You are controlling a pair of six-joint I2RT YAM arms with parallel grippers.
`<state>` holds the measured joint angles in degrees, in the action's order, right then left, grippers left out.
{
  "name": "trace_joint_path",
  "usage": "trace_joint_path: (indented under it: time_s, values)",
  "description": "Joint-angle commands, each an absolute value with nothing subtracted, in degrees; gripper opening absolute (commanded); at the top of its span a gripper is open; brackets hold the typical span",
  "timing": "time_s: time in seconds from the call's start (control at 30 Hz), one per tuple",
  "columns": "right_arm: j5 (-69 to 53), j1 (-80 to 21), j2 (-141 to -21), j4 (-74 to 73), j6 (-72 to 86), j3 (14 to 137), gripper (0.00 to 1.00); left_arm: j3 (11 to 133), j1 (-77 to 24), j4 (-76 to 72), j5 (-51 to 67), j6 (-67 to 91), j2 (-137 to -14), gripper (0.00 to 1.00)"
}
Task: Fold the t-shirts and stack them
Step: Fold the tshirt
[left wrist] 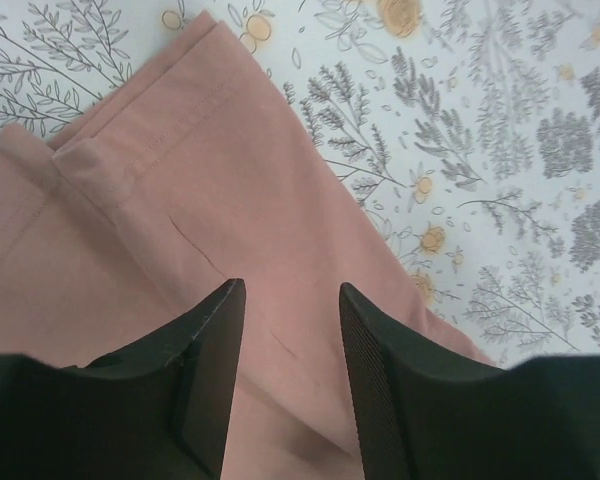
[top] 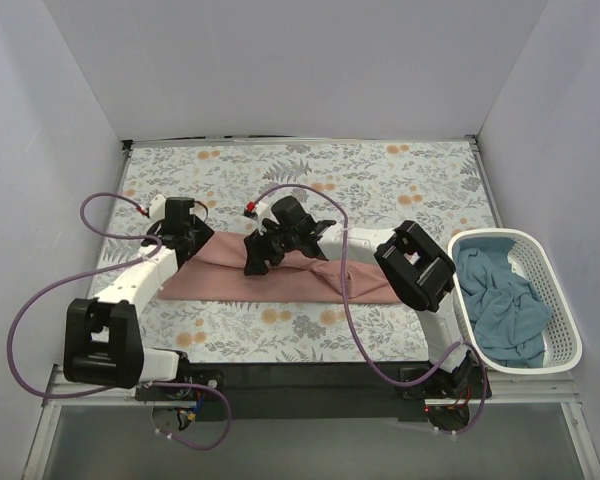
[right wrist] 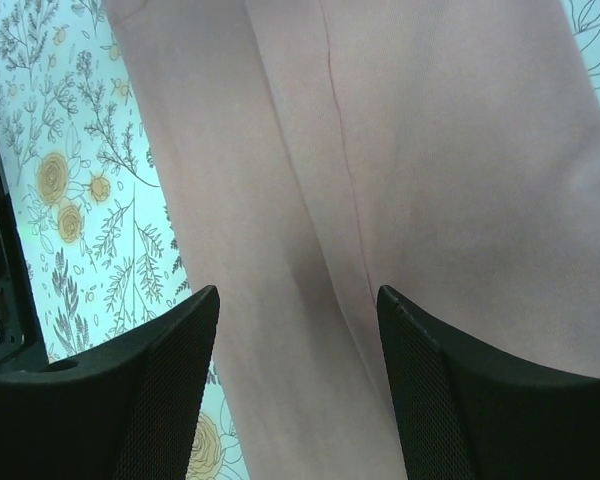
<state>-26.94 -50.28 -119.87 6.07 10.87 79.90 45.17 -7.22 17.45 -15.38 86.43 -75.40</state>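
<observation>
While both arms reach over the pink t-shirt (top: 220,275), which lies folded into a long band across the middle of the frame on the floral cloth (top: 380,180), neither grips it. Left gripper (left wrist: 290,290): jaws apart above the band's left end. Right gripper (right wrist: 298,295): jaws apart over its centre. Teal t-shirt (top: 495,300) lies crumpled in the white basket (top: 565,325), lower right.

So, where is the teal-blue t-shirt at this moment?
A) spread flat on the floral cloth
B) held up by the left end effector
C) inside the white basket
C: the teal-blue t-shirt lies crumpled inside the white basket, apart from the pink t-shirt on the floral cloth.
</observation>
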Motion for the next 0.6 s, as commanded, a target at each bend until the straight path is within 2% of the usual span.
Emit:
trace_joint_path:
  time_s: [0.0,0.2,0.37,0.57]
  values:
    - [-26.19,-50.54,-117.16,7.12,9.32,79.28,0.71,45.09,-5.98,14.42,-15.2,88.5,-78.04,0.4]
    - [-24.62,-50.54,-113.92,7.29,9.58,75.68,0.7,38.34,-0.54,11.61,-14.68,90.17,-79.54,0.28]
    - [-21.71,-49.05,-108.73,7.21,10.19,69.18,0.7,36.13,-0.09,13.01,-13.97,92.37,-79.19,0.28]
    - [-15.39,-43.78,-95.73,6.95,12.12,56.79,0.7,37.87,3.87,18.98,-15.81,92.38,-78.58,0.3]
